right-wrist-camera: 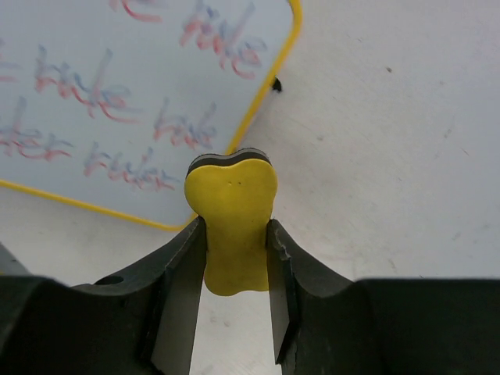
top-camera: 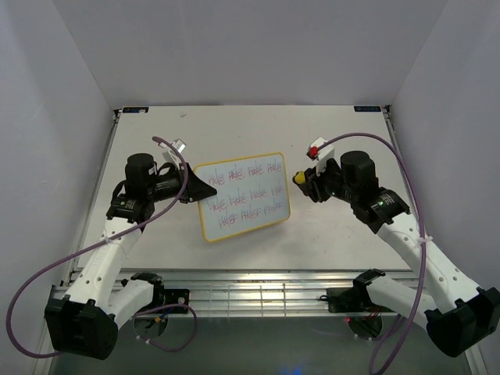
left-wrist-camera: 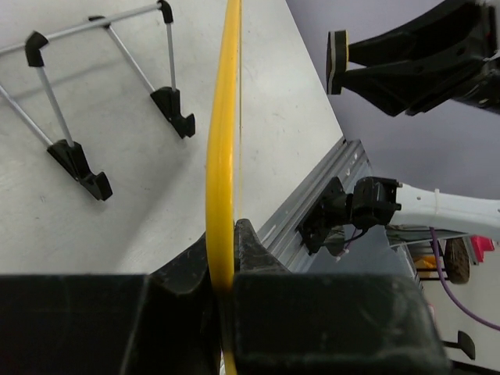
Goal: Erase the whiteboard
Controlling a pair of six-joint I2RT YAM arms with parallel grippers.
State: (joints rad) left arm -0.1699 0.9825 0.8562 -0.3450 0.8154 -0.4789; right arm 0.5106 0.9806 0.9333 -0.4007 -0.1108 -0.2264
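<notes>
The whiteboard (top-camera: 242, 195), yellow-framed and covered with rows of pink-red handwriting, is held up over mid-table facing the top camera. My left gripper (top-camera: 201, 190) is shut on its left edge. In the left wrist view the yellow frame (left-wrist-camera: 223, 156) runs edge-on between my fingers (left-wrist-camera: 254, 250). My right gripper (top-camera: 301, 181) is just off the board's right edge, shut on a small yellow sponge eraser (right-wrist-camera: 232, 211) with a black underside. In the right wrist view the written board (right-wrist-camera: 117, 94) lies beyond and left of the eraser, apart from it.
A thin silver wire stand (left-wrist-camera: 101, 101) lies on the table beside the board on the left arm's side. The metal rail of the table's near edge (top-camera: 258, 289) runs in front of both arm bases. White walls close in the table left, right and behind.
</notes>
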